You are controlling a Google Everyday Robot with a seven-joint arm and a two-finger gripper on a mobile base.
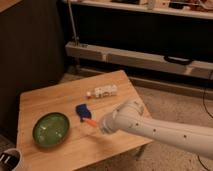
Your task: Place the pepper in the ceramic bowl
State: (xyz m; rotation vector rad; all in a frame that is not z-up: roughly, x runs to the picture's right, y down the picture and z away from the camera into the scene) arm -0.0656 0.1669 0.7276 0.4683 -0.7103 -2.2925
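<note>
The orange pepper point(90, 121) sticks out from the tip of my gripper point(97, 124), which is shut on it and holds it a little above the wooden table point(117, 82). The white arm comes in from the lower right and hides most of the gripper. The glossy green ceramic bowl point(51, 130) sits on the table's front left, to the left of the pepper and apart from it. The bowl looks empty.
A blue sponge point(81, 110) lies just behind the pepper. A clear plastic bottle point(102, 92) lies on its side further back. A white cup point(10, 160) stands at the bottom left corner. Dark shelving and a wall are behind the table.
</note>
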